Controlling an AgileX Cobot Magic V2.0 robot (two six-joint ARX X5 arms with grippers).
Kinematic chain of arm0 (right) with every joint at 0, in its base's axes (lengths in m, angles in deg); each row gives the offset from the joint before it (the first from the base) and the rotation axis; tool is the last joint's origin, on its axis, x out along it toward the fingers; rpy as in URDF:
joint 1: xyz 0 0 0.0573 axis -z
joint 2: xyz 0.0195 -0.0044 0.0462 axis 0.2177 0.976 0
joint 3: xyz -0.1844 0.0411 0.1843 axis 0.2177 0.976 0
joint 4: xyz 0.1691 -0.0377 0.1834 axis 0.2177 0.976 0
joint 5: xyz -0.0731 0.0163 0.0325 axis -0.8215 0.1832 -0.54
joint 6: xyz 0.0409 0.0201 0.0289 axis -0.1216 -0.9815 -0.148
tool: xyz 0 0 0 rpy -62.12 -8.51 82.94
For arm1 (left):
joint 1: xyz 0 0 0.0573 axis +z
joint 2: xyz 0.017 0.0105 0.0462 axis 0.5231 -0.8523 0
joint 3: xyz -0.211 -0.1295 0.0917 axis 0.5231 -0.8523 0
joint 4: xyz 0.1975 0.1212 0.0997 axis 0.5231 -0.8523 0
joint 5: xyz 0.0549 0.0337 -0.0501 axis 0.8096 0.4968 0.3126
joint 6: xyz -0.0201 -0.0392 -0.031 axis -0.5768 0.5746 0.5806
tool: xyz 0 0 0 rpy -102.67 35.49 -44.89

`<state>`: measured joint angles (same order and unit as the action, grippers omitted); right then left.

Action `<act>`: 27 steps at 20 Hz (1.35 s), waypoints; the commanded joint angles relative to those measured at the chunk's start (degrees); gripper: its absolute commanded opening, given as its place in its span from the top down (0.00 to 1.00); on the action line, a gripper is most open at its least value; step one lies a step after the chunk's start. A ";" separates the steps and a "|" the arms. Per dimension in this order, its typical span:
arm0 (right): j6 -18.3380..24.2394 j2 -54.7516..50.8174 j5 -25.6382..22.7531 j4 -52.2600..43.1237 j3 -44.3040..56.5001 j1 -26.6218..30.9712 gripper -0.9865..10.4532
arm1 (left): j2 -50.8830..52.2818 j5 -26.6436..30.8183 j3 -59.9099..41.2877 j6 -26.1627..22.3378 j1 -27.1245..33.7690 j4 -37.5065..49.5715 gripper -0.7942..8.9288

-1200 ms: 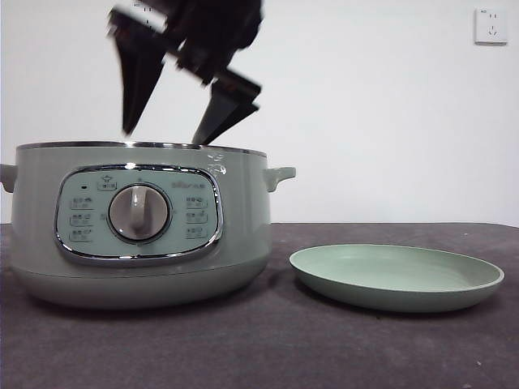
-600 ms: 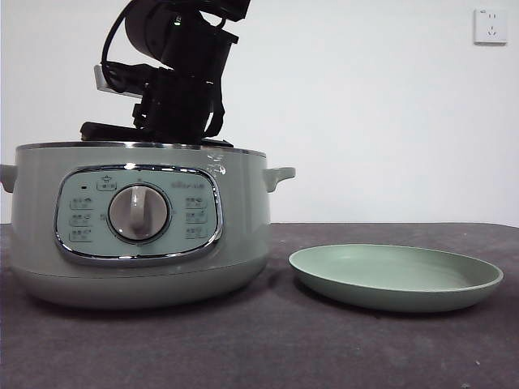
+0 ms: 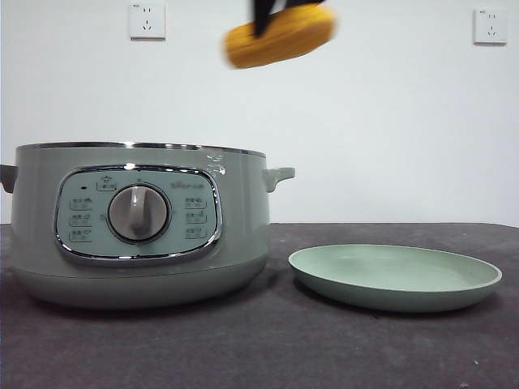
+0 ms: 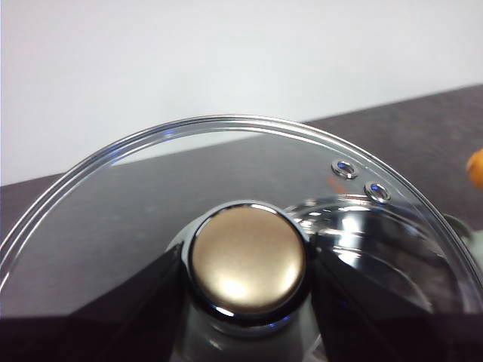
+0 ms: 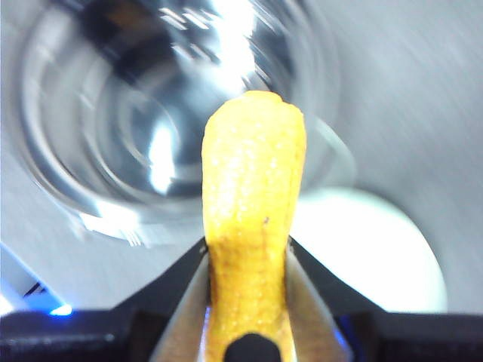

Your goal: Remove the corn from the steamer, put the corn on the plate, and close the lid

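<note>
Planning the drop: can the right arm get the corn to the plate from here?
Probably yes: the right gripper holds the corn high above the steamer, and the plate lies bare beside it, nothing between.

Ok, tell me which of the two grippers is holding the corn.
The right gripper: its jaws clamp the corn, high above the steamer. The left gripper grips the lid by its knob instead.

Left claw clamped on the lid by its gold-toned knob, glass tilted over the dark desk; sliver of corn at the edge.
</note>
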<state>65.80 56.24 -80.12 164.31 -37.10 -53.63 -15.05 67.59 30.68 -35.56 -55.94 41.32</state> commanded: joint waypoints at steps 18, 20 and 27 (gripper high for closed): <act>-8.41 -1.66 -3.17 -26.64 41.44 11.69 0.92 | -10.45 -12.52 0.70 5.07 -0.07 9.42 0.93; -8.41 -1.66 -3.34 -30.82 44.11 11.72 0.92 | -10.75 -12.52 0.70 5.07 -0.07 9.79 0.93; -8.39 -1.66 -3.32 -39.36 50.23 11.72 0.92 | -11.23 -12.52 0.70 5.05 -0.07 12.04 0.93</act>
<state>57.93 54.52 -83.16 125.67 12.43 -41.85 -26.81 55.09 30.68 -30.91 -55.94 50.22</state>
